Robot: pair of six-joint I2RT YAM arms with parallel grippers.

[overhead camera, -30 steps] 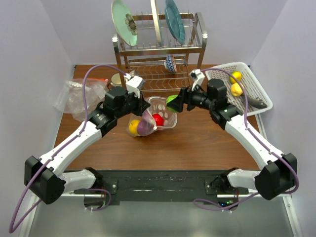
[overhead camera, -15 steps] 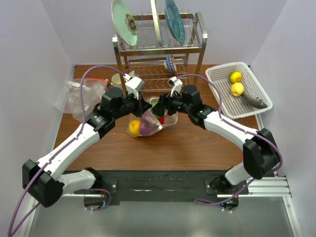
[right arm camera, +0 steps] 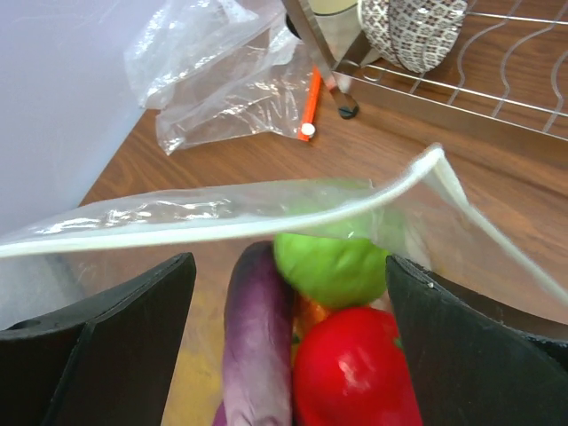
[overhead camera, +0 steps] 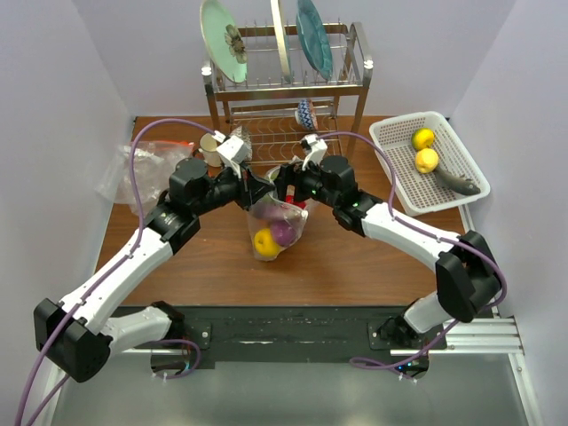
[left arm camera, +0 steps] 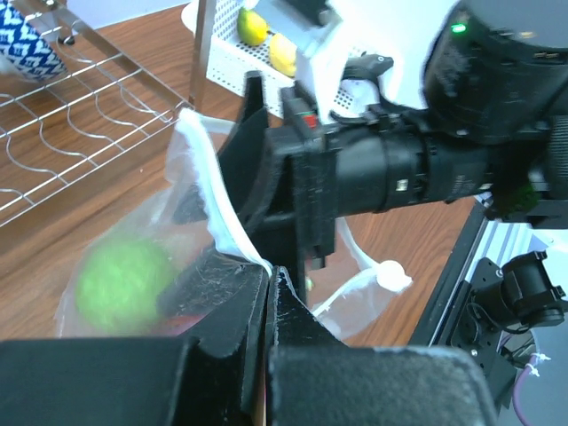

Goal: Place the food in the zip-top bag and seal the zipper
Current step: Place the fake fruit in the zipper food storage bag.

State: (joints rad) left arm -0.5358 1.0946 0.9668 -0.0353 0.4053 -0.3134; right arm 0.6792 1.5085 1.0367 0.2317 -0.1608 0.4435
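Note:
The zip-top bag [overhead camera: 291, 224] hangs from my left gripper [overhead camera: 253, 192], which is shut on its mouth edge [left arm camera: 222, 232]. In the bag are a yellow round [overhead camera: 264, 241], a purple piece [overhead camera: 282, 232], a green round [right arm camera: 333, 266], a red round [right arm camera: 355, 373] and a purple eggplant [right arm camera: 257, 337]. My right gripper [overhead camera: 286, 185] is open at the bag's mouth, and its fingers [right arm camera: 98, 337] stand on either side of the food without touching it. The zipper strip [right arm camera: 222, 226] runs across just above them. The green round also shows blurred in the left wrist view [left arm camera: 120, 284].
A white basket [overhead camera: 399, 140] at the right holds two yellow fruits [overhead camera: 426, 160] and a dark eggplant [overhead camera: 457, 182]. A metal dish rack [overhead camera: 284, 89] stands behind. Another clear zip-top bag lies at the left, with an orange zipper strip along its edge.
My right gripper carried the green round to the bag and let it go inside. My left gripper lifted the bag's edge, so the bag now hangs upright.

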